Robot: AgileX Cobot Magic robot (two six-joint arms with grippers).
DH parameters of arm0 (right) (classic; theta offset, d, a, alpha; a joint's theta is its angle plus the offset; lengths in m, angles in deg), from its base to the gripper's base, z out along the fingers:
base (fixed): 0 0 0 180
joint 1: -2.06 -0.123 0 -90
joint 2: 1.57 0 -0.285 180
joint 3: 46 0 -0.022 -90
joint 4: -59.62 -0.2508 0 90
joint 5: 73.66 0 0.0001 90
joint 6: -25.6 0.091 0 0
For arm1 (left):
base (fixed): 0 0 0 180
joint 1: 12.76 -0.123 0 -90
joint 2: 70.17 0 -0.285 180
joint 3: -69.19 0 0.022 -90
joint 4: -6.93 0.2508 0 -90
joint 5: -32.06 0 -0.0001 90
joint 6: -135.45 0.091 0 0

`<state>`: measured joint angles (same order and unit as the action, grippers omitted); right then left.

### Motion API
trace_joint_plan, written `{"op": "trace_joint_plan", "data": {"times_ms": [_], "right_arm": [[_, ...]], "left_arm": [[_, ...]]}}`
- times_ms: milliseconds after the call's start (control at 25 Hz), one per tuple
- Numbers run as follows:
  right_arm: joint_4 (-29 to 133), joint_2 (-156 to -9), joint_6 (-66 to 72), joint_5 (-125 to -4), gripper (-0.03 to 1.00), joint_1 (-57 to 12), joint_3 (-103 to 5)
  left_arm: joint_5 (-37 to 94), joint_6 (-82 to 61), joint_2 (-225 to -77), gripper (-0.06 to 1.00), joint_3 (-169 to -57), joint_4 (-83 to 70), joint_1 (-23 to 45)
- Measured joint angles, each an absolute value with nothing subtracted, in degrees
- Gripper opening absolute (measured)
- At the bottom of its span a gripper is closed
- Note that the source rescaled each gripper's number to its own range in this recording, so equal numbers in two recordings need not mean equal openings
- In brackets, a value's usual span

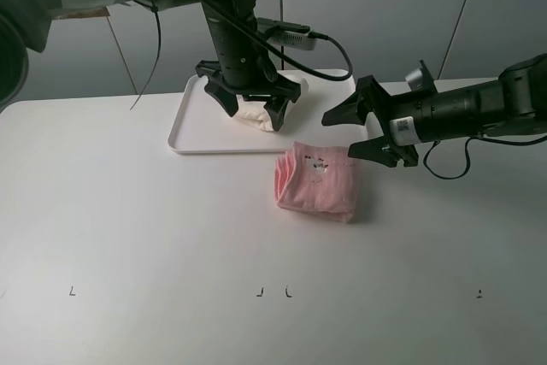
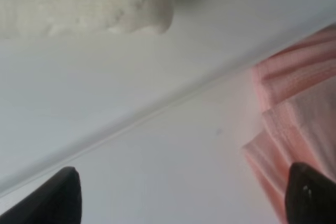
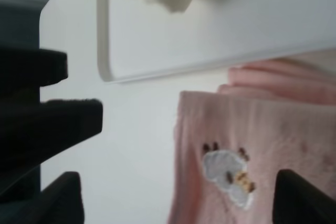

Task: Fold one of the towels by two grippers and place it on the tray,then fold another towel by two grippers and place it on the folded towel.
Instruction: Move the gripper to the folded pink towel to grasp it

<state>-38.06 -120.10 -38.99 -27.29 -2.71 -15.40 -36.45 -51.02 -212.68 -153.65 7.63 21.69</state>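
The cream-white towel [image 1: 259, 117] lies folded on the white tray [image 1: 183, 138]. My left gripper [image 1: 252, 105] stands open in front of and above it, fingers clear of the cloth. In the left wrist view the cream towel [image 2: 84, 3] rests on the tray [image 2: 105, 93], apart from the open left gripper [image 2: 181, 198]. The pale pink towel [image 1: 316, 181] lies folded on the table just in front of the tray. My right gripper [image 1: 339, 134] hovers open at its far right edge, holding nothing. The right wrist view shows the pink towel [image 3: 262, 140] between the spread tips of the right gripper [image 3: 181, 200].
The tray's front rim [image 3: 210, 66] runs close to the pink towel's far edge. The left arm's black fingers [image 3: 47, 114] stand near the tray's corner. Small black marks [image 1: 273, 292] line the white table's front.
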Motion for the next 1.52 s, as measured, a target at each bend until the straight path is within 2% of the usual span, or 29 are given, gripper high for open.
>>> {"op": "trace_joint_plan", "data": {"times_ms": [240, 560, 760, 1000, 1080, 1120, 1200, 1320, 1360, 1520], "right_arm": [[-25.38, -120.06, -30.73, -33.65, 0.84, -0.26, -15.4], [-25.51, -125.02, -30.98, -31.97, 0.84, -0.26, -15.4], [-29.86, -126.0, -34.82, -30.79, 0.78, -0.52, -15.4], [-31.86, -126.0, -37.11, -35.27, 0.73, -4.25, -15.4], [-32.48, -126.0, -37.79, -36.67, 0.67, -5.31, -15.4], [-32.48, -126.0, -37.96, -37.27, 0.61, -5.55, -15.4], [-32.48, -126.0, -38.65, -38.41, 0.45, -6.1, -15.4], [-32.48, -126.0, -40.43, -38.83, 0.1, -6.6, -15.4], [-32.61, -126.0, -41.36, -38.83, 0.07, -6.6, -15.4], [-34.07, -126.0, -45.45, -36.26, 0.07, -6.6, -15.4]], "left_arm": [[-36.6, -50.55, -212.68, 0.99, -153.65, 7.41, 21.58], [-36.72, -50.55, -212.68, 0.99, -153.65, 7.31, 21.58], [-36.72, -50.43, -212.68, 0.99, -153.65, 7.31, 21.58], [-36.72, -50.3, -212.88, 0.99, -153.65, 6.93, 21.58], [-36.72, -49.66, -213.0, 0.99, -153.65, 7.31, 21.49], [-36.72, -49.4, -213.0, 0.99, -153.65, 6.93, 21.49], [-36.72, -49.31, -213.1, 0.99, -153.65, 7.31, 21.49], [-36.61, -49.26, -213.1, 0.99, -153.65, 6.93, 21.49], [-36.61, -49.16, -213.1, 0.99, -153.65, 6.93, 21.49], [-36.85, -47.6, -213.1, 0.99, -153.65, 7.31, 21.49]]}}
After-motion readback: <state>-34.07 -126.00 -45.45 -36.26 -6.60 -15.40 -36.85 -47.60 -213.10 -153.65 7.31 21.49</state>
